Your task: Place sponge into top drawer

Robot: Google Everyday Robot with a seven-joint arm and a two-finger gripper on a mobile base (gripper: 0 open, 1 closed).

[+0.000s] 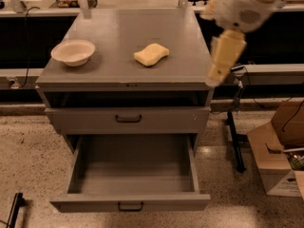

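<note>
The pale yellow sponge (151, 54) lies on the grey cabinet top (123, 30), near its middle. The bottom drawer (130, 201), the lowest one with a small black handle, is pulled open and its tray holds nothing. My gripper (217, 74) hangs from the white arm at the upper right, over the cabinet top's right edge. It is to the right of the sponge, apart from it, and holds nothing that I can see.
A cream round bowl (73, 52) sits on the cabinet top's left side. A shut grey drawer front (128, 119) is above the open drawer. A cardboard box (278, 151) and a black stand (235, 137) are on the floor at the right.
</note>
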